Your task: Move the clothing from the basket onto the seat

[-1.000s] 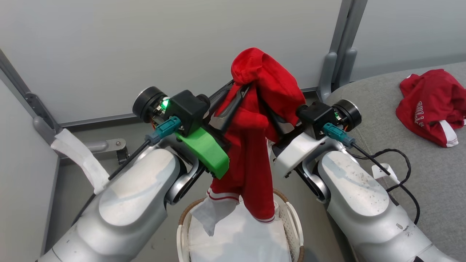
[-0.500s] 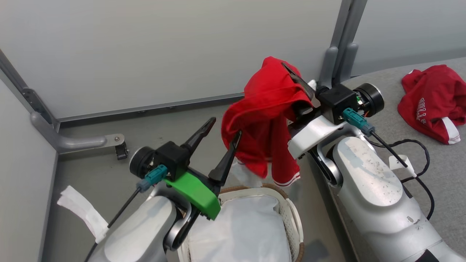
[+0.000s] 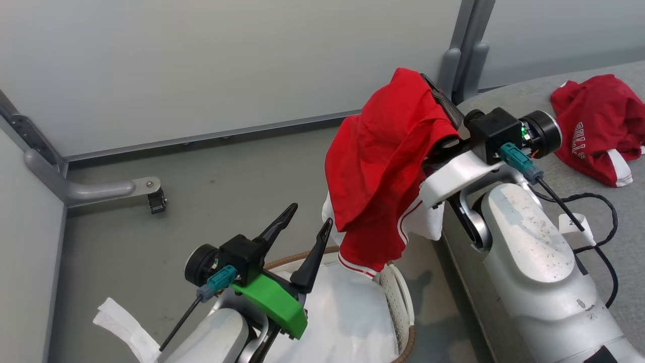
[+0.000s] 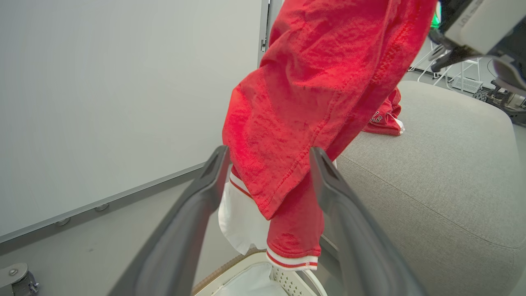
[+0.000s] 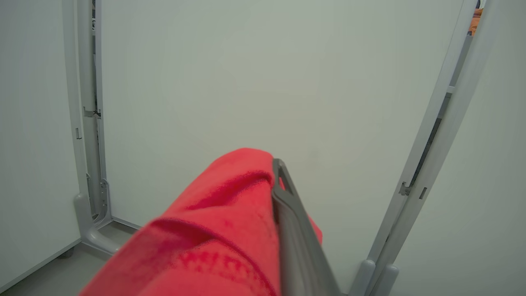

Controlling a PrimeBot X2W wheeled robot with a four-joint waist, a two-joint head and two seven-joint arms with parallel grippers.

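A red garment with white trim [image 3: 383, 166] hangs in the air from my right gripper [image 3: 436, 98], which is shut on its top fold; its hem dangles over the basket's right rim. In the right wrist view one finger [image 5: 287, 205] shows beside the red cloth [image 5: 213, 230]. My left gripper [image 3: 311, 214] stands open and holds nothing, low over the basket [image 3: 403, 302], just left of the hanging cloth [image 4: 312, 82]. The basket's white liner [image 3: 347, 322] shows. A red jersey [image 3: 594, 131] lies crumpled on the grey seat [image 3: 620, 212].
Grey partition panels close the back and left. A metal foot with a caster [image 3: 151, 194] stands on the grey floor. A black cable [image 3: 589, 222] runs from my right wrist over the seat edge. A white strip [image 3: 121, 322] hangs from my left arm.
My left gripper opened, let go of the red garment and dropped toward the basket. My right gripper carried the garment right toward the seat. The head view shifted slightly.
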